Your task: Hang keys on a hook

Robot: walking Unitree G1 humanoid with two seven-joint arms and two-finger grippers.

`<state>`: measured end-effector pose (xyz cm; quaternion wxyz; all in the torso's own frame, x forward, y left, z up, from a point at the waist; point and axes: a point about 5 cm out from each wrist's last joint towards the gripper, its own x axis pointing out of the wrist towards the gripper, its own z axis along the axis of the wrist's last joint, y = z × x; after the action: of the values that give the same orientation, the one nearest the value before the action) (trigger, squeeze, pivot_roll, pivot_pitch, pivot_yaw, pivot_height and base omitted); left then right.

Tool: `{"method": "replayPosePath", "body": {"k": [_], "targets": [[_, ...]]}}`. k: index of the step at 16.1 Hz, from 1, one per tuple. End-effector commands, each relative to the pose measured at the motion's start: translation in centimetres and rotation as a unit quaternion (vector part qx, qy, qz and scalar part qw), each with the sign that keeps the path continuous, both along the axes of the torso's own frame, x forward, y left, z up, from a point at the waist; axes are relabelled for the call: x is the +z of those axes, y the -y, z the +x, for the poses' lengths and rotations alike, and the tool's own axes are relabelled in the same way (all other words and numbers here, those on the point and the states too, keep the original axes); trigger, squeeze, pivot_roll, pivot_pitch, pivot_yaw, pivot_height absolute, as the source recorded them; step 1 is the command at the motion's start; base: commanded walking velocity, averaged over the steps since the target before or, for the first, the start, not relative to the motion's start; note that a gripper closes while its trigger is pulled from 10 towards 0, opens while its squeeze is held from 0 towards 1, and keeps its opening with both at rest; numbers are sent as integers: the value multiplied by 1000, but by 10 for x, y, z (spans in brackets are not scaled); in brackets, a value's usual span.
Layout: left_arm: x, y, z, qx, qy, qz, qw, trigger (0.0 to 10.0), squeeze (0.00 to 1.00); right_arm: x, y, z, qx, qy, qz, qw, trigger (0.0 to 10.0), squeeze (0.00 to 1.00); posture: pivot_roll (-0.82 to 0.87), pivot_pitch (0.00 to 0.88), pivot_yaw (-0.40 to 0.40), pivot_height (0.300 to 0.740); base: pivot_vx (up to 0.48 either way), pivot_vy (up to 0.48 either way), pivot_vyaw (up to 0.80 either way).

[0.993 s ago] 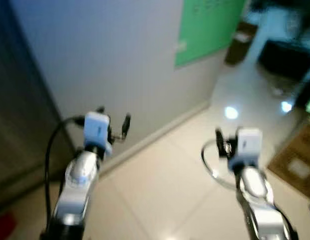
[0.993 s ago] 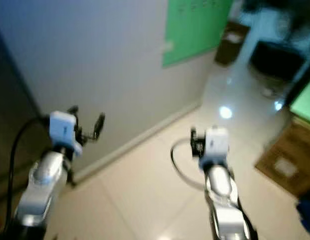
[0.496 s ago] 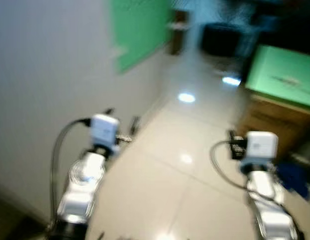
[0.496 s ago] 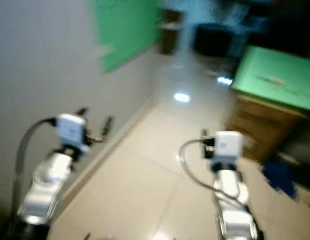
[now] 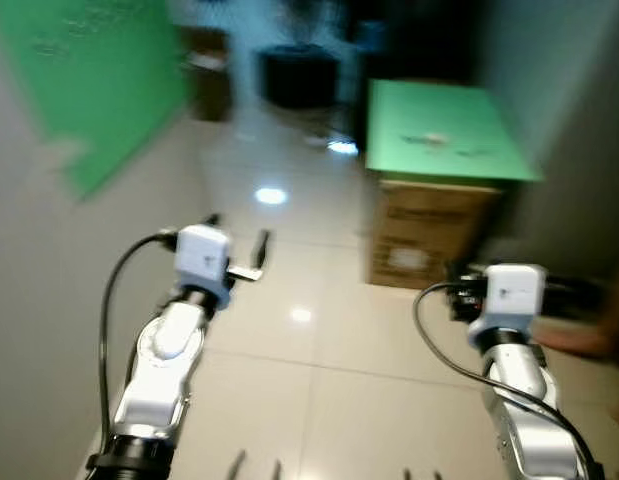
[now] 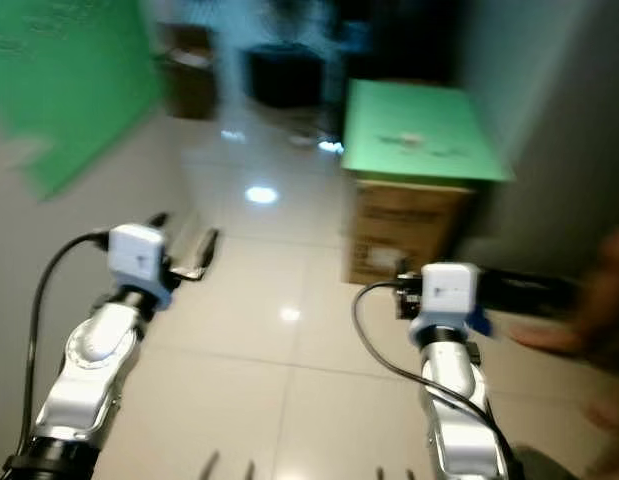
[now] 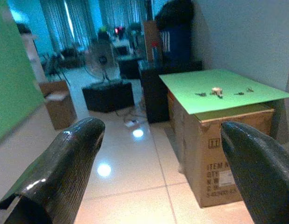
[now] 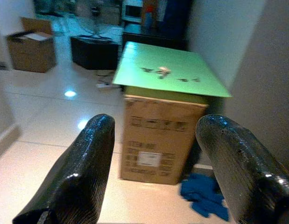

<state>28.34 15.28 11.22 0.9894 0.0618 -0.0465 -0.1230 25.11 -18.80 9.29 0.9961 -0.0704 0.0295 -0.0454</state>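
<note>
Small dark and pale objects (image 7: 216, 91), possibly the keys though too small to be identified, are seen lying near the middle of a flat green sheet (image 8: 170, 70) that covers the top of a cardboard box (image 7: 228, 163). The sheet is smooth and matte, with straight edges that overhang the box slightly. The box is brown, square-cornered corrugated board, printed with dark lettering and bearing a white label (image 8: 147, 159) on one face. It is stood on a glossy floor (image 5: 319, 330) of large pale tiles, in which ceiling lights are reflected as bright spots. A crumpled blue cloth (image 8: 203, 198) is seen on the floor against the foot of the box.

The left end effector (image 7: 158, 177) is held in the air with its two rounded, finely textured black fingers spread wide and nothing between them; the box is seen through the gap. The right end effector (image 8: 156, 172) is likewise held wide and empty, pointed towards the box. Both silver arms are raised ahead of the robot, each with a looping black cable.

A green panel (image 5: 84, 70) is fixed to the pale wall at the robot's left. Further back, an open cardboard carton (image 8: 31, 44), a low black case (image 7: 108, 95) and a standing fan (image 7: 100, 60) can be made out. The head views are blurred.
</note>
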Motion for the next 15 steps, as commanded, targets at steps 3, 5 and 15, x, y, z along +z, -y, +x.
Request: {"method": "replayPosePath", "body": {"k": [3, 5, 15], "targets": [[-15, 1, -3, 2, -22, 9, 1000, 10000, 0, 6, 6, 6, -11, 16, -32, 999, 10000, 0, -94, 4, 20, 740, 382, 0, 0], [-17, -2, -1, 24, -25, 3, 999, 10000, 0, 7, 4, 11, -9, 22, -40, 999, 10000, 0, -92, 3, 13, 740, 382, 0, 0], [-12, -6, 3, 51, -4, 12, 999, 10000, 0, 0, -4, 17, 20, 16, -66, 997, 10000, 0, -87, 18, -7, 740, 386, 0, -139]]}}
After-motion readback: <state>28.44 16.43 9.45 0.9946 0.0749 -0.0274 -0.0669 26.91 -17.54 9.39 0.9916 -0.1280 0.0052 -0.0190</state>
